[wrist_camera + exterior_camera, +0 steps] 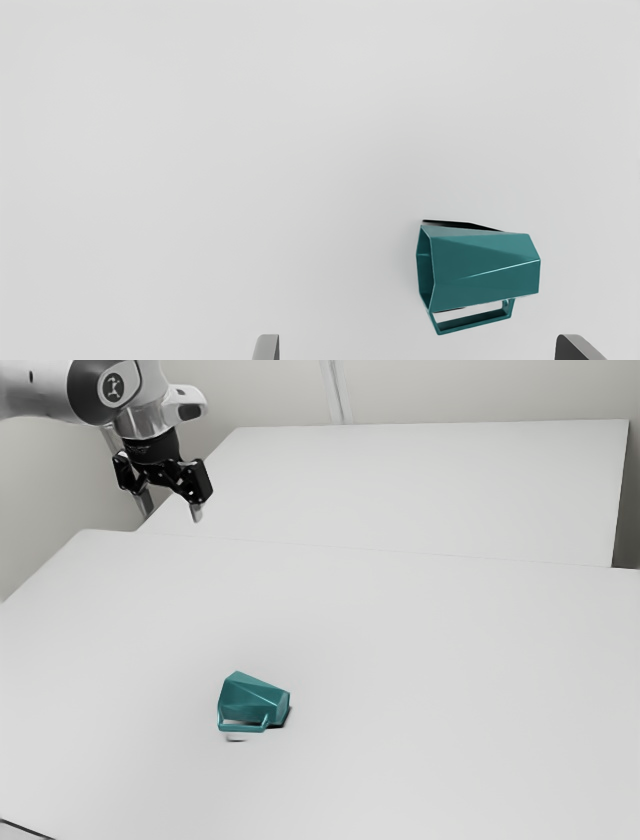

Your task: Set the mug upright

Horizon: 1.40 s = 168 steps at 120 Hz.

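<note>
My gripper (pixel 172 500) hangs above the white table (pixel 420 680), at the end of the Franka arm (pixel 45 388) that reaches in from the exterior view's upper left. Its jaws stand wide, with a broad gap between them and nothing held; in the wrist view the two fingertips sit well apart.

The teal mug (pixel 255 698), a faceted piece with flat, angled sides, lies on its side on the tabletop, well apart from the gripper and untouched by it. In the exterior view it rests nearer the camera than the arm does. Its open mouth (pixel 425 270) faces the exterior view's left and its base (pixel 283 707) the exterior view's right, while the squared handle (pixel 245 729) juts from the body on the side toward that camera. A small shadow (pixel 235 739) lies just beside the handle, which appears to sit slightly clear of the surface, though from my remote seat I can't be certain.

Seen from the wrist camera, the mug lies beyond the fingertips, nearer the line of one finger than the other, its base end on the side of that nearer finger. Behind the table stand a second white surface (pixel 420 485) and a pale wall (pixel 480 390).
</note>
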Each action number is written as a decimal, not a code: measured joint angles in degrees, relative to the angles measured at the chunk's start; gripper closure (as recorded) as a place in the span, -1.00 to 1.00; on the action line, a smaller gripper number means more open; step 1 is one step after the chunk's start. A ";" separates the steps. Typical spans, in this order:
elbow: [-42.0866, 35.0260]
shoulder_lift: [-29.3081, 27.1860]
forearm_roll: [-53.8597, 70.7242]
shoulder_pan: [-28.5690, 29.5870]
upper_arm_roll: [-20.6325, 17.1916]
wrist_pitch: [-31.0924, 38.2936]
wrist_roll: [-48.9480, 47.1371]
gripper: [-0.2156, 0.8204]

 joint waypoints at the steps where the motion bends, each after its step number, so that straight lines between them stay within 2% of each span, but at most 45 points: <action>1: 0.00 0.00 0.00 -0.02 0.00 0.00 -0.01 -0.58; 16: -0.07 -0.39 -0.28 0.02 -0.30 0.00 -0.24 -0.58; 28: -2.33 -2.75 -0.41 0.70 -1.16 0.26 -0.46 -0.58; 40: -10.82 -8.34 -1.02 0.56 -1.30 2.19 -0.98 -0.58; 67: -29.54 -19.02 -5.83 0.58 -0.49 11.82 -2.76 -0.58; 93: -40.47 -22.54 -13.32 0.61 4.35 20.50 -3.69 -0.58; 124: -48.56 -23.06 -23.37 0.62 10.44 28.67 -1.40 -0.58; 145: -52.13 -22.63 -31.75 0.62 15.81 31.49 3.45 -0.58; 168: -53.98 -21.62 -36.44 0.62 19.65 31.96 9.99 -0.58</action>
